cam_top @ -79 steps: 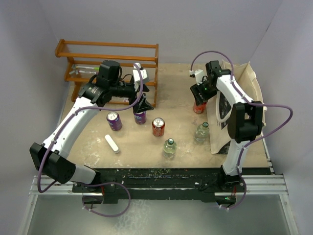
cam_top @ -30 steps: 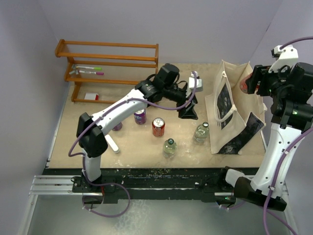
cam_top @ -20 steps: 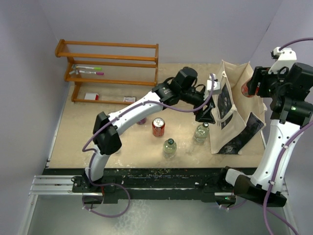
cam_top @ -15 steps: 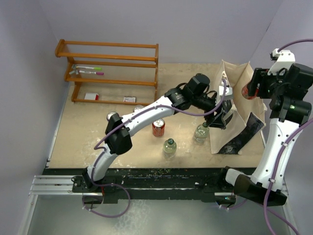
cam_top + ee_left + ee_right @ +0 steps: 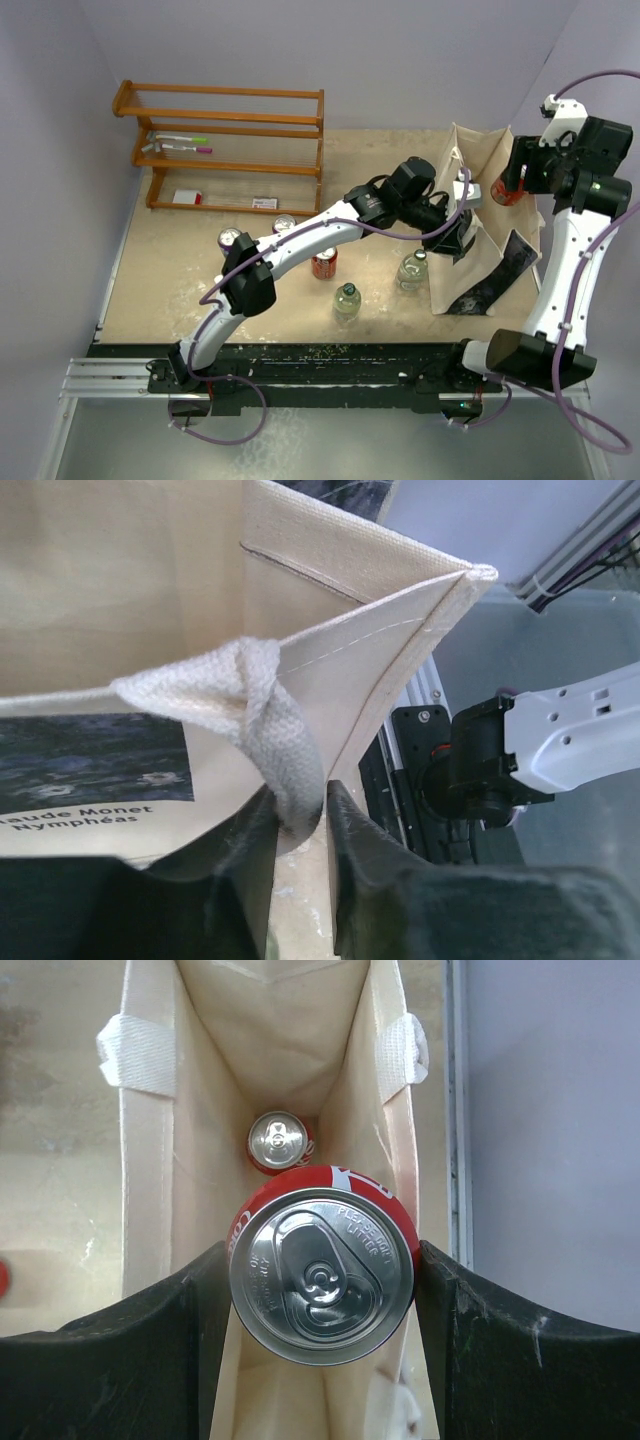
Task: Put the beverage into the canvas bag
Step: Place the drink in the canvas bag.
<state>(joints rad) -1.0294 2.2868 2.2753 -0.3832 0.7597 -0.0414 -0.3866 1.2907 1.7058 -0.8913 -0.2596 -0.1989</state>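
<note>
My left pincer (image 5: 300, 815) pinching handle loop (image 5: 262, 715) of upright canvas bag (image 5: 120, 580). My right pincer (image 5: 322, 1338) clamped on red soda can (image 5: 322, 1260), held above open bag mouth. Second red can (image 5: 278, 1142) on bag floor.

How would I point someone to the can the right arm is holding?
Find the cream canvas bag at the right of the table. Above its open mouth, the right gripper clamps a red can, the only can held in the air.
</note>
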